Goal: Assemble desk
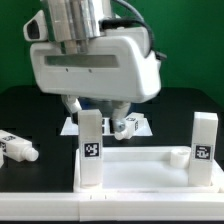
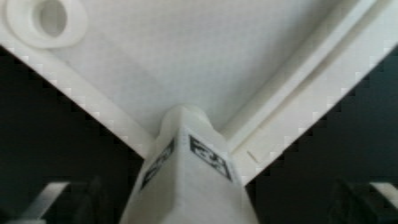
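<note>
The white desk panel [image 1: 140, 165] lies flat at the front of the table. Two white tagged legs stand upright in its corners, one on the exterior view's left [image 1: 90, 148] and one on its right [image 1: 205, 148]. My gripper [image 1: 97, 108] hangs just above the left leg. In the wrist view that leg [image 2: 189, 165] rises toward the camera between my dark fingers [image 2: 50, 200], with a gap on each side. The gripper [image 2: 214, 205] is open and holds nothing. The panel's underside [image 2: 196, 60] and a round corner socket [image 2: 50, 20] show beyond the leg.
A loose tagged leg [image 1: 18, 148] lies on the black table at the exterior view's left. Another tagged white part [image 1: 127, 126] lies behind the panel, on the marker board [image 1: 75, 127]. A green wall stands behind.
</note>
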